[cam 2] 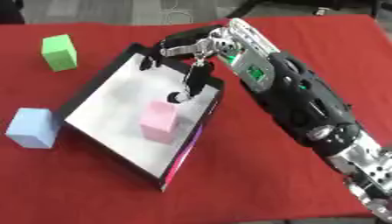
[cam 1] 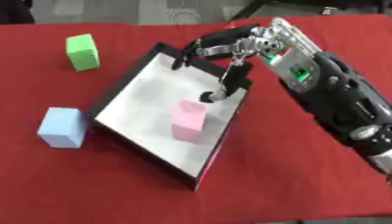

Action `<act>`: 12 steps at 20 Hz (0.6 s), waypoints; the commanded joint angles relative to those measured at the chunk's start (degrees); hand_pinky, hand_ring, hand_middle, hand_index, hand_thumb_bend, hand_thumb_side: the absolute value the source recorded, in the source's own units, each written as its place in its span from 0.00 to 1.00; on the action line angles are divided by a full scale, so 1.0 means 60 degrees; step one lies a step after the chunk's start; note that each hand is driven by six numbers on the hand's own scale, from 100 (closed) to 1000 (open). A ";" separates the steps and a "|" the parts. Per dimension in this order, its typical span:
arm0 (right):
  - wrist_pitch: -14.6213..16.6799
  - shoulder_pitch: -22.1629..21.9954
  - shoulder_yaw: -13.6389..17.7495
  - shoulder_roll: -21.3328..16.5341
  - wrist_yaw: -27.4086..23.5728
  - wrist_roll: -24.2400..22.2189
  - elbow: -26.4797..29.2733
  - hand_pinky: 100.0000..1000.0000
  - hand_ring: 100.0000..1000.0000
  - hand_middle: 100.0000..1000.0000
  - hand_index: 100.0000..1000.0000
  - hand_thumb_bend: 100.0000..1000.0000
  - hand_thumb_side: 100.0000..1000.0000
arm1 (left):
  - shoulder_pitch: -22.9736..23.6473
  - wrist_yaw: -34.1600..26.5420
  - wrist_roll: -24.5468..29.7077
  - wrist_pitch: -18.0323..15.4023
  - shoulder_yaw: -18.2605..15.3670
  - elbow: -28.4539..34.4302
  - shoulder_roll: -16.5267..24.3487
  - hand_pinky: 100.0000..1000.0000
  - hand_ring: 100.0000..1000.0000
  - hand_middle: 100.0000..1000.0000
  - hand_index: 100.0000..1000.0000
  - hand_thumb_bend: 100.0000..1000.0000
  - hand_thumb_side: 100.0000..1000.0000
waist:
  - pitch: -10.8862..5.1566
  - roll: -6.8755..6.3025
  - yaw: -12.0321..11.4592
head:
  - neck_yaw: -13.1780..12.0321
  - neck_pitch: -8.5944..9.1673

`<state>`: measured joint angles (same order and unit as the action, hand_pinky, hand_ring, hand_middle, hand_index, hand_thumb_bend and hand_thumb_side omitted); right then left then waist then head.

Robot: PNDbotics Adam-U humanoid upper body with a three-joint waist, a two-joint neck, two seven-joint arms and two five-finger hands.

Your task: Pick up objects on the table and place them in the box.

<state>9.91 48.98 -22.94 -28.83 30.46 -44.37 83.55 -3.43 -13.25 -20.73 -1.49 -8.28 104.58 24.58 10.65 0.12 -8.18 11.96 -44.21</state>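
Note:
A shallow box (cam 1: 122,85) with black walls and a pale floor lies askew on the red table. A pink block (cam 1: 188,120) stands inside it, near the right wall. My right hand (cam 1: 229,48) hovers over the box's far right corner, fingers spread and relaxed, holding nothing; its thumb tip hangs just above the pink block. A green block (cam 1: 82,52) stands on the table left of the box's far corner. A light blue block (cam 1: 63,127) sits on the table by the box's left wall. My left hand is out of sight.
My right forearm (cam 1: 337,100) stretches from the lower right across the table toward the box. Red tablecloth (cam 1: 115,188) covers the table; a grey floor shows beyond its far edge.

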 commanded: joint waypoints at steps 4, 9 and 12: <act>-0.0266 0.0719 0.1050 -0.1193 -0.0730 0.0883 0.0525 0.92 0.86 0.85 0.91 0.24 0.02 | -0.0015 -0.0002 0.0013 -0.0012 -0.0064 0.0112 0.0136 0.90 0.61 0.70 0.80 0.04 0.77 | 0.0052 -0.0127 0.0003 | -0.0023 0.0015; 0.0040 0.1566 0.1409 -0.2083 -0.1095 0.0734 -0.0448 0.92 0.90 0.86 0.91 0.26 0.11 | -0.0050 -0.0008 0.0039 -0.0001 -0.0053 0.0113 0.0153 0.90 0.61 0.70 0.80 0.04 0.77 | 0.0163 -0.0161 -0.0032 | 0.0086 0.0015; 0.0608 0.1996 0.1418 -0.2390 -0.0625 0.0275 -0.1469 0.92 0.90 0.86 0.91 0.29 0.04 | -0.0127 -0.0033 0.0061 0.0016 -0.0034 0.0114 0.0149 0.91 0.61 0.70 0.80 0.05 0.76 | 0.0266 -0.0188 -0.0068 | 0.0217 0.0015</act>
<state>12.36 59.61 -15.39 -40.78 25.97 -41.94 76.48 -3.72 -13.36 -20.57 -1.35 -8.28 104.58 24.20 12.40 -0.10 -8.59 12.89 -44.21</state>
